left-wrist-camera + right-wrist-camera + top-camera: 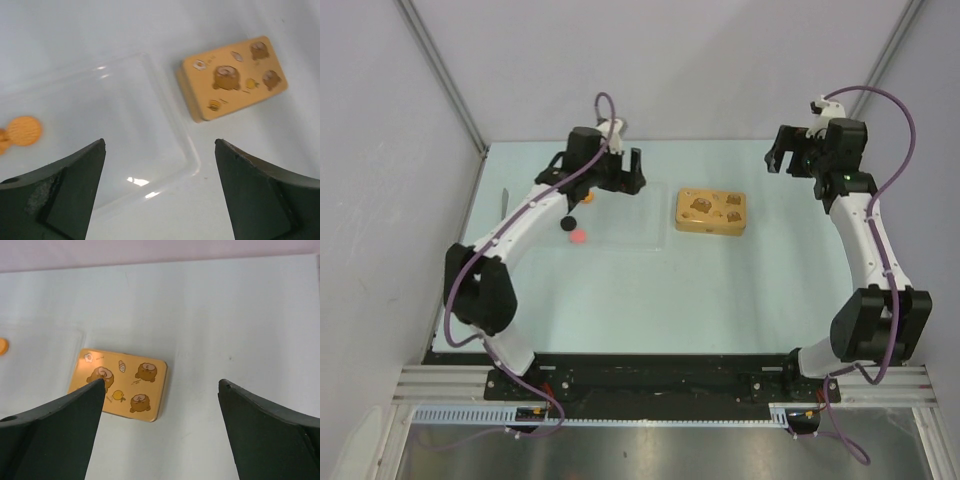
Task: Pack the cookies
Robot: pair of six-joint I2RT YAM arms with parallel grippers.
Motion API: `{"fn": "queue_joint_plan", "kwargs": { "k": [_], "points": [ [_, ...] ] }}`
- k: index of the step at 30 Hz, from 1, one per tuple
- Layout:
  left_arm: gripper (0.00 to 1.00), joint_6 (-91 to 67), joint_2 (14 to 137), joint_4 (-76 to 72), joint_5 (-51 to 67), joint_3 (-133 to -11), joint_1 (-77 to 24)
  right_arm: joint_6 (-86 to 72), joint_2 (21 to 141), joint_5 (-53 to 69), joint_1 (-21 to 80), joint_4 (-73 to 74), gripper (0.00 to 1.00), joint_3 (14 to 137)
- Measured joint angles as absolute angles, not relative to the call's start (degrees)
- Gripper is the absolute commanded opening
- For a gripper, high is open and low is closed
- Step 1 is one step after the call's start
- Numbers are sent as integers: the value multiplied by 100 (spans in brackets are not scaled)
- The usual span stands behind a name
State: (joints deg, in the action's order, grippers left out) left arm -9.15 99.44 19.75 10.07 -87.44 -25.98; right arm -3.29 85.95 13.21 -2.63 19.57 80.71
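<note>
— Where, the cookies (567, 223)?
— On the pale counter (720, 290), at the left end of a clear tray (658, 240), under the left arm. Farthest back, orange cookie (587, 196); nearer, black cookie (567, 223); nearest of all and just beside the black, pink-red cookie (578, 236).
— Inside the tray or beside it?
— Inside it.
— Pointing which way?
— No way at all: round, lying flat, no long axis of their own. As a group, strung roughly front to back, with the orange apart from the other two.
— And the tray?
— Rectangular, long axis left to right, open side up. To its right and apart from it, a yellow tin (711, 212) printed with brown bears, long axis likewise left to right, slightly skewed.
— Left gripper (607, 180)?
— Hovering over the tray's right part, fingers spread wide, nothing between them. From its wrist camera: tray (172, 112) in the gap, orange cookie (23, 130) off to the left, tin (232, 78) at upper right.
— Right gripper (790, 160)?
— At the far right, toward the back of the counter, well apart from everything. Spread wide too, holding nothing. Through its wrist camera: tin (120, 385) partly behind one finger, a sliver of orange cookie (2, 346) at the left border.
</note>
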Motion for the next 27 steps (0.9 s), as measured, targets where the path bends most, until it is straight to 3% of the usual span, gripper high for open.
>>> {"fn": "queue_joint_plan", "kwargs": {
  "k": [10,27],
  "points": [
    [100,-340,8399,1581,567,-7762,-1260,117,7865,475,-263,1986,100,7948],
    [100,67,6938,1229,263,-7288,-731,342,7218,342,-231,1973,100,7926]
  ]
}}
